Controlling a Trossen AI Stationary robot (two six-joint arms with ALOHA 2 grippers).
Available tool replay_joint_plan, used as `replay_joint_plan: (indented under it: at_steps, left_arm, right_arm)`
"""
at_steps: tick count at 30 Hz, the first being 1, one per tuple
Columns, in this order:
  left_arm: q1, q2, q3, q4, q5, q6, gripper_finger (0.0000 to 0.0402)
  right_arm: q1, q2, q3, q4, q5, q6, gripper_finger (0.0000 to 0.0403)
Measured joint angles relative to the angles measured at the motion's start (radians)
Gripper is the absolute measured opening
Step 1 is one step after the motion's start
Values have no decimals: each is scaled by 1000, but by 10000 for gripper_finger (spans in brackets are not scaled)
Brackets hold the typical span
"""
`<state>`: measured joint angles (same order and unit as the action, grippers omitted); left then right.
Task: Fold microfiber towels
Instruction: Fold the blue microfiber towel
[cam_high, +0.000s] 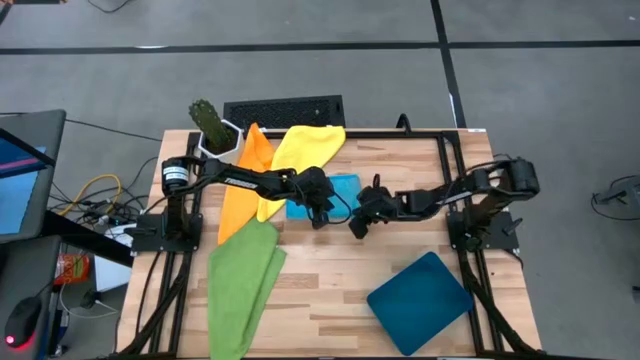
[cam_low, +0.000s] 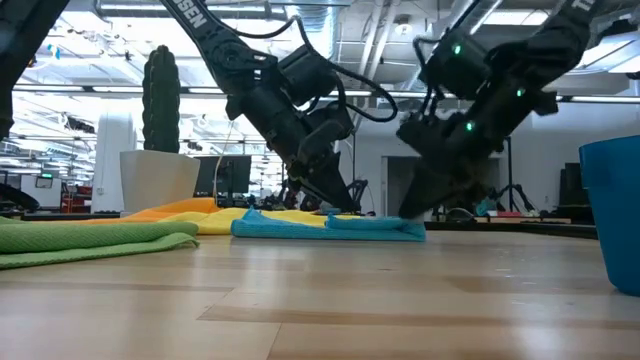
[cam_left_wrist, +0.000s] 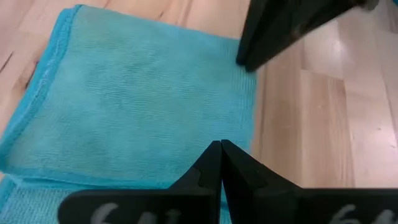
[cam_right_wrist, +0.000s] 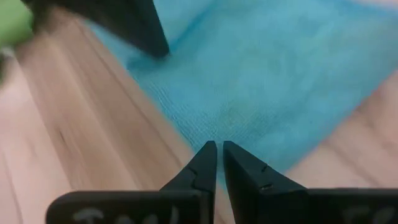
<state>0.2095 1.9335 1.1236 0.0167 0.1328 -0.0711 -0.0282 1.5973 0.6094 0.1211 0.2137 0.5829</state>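
I see the folded light blue towel (cam_high: 340, 192) flat at mid-table, long axis running arm to arm, my left gripper (cam_high: 320, 214) pinched shut empty at its near edge, my right gripper (cam_high: 357, 228) barely parted just off its corner

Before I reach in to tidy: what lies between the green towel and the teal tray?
Only bare wooden table between green towel and teal tray, per the high view.
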Motion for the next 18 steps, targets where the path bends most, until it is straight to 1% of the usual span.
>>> replay_joint_plan:
  at_steps: [3, 10, 12, 13, 15, 16, 18]
  left_arm:
    - [0, 0, 0, 0, -2, 0, 0]
    - [-1, 0, 0, -1, -8, 10, 0]
    - [-1, 0, 0, 3, -11, 10, 0]
    - [-1, -2, 0, 5, -12, 8, 0]
    - [-1, -8, 0, 15, -12, 0, 0]
    - [0, -9, 0, 27, -13, 0, 0]
    - [-1, -9, 0, 32, -13, -4, 0]
  right_arm:
    - [15, 30, 1, 29, -15, 5, 53]
    - [-2, 31, 1, 30, -15, 11, 53]
    - [-3, 29, 1, 48, -31, 11, 53]
    - [-3, 12, 0, 64, -51, 10, 53]
    - [9, -44, 1, 120, -51, -17, 53]
    - [16, -73, 4, 131, -36, -32, 53]
    - [28, -125, 2, 122, 28, -59, 51]
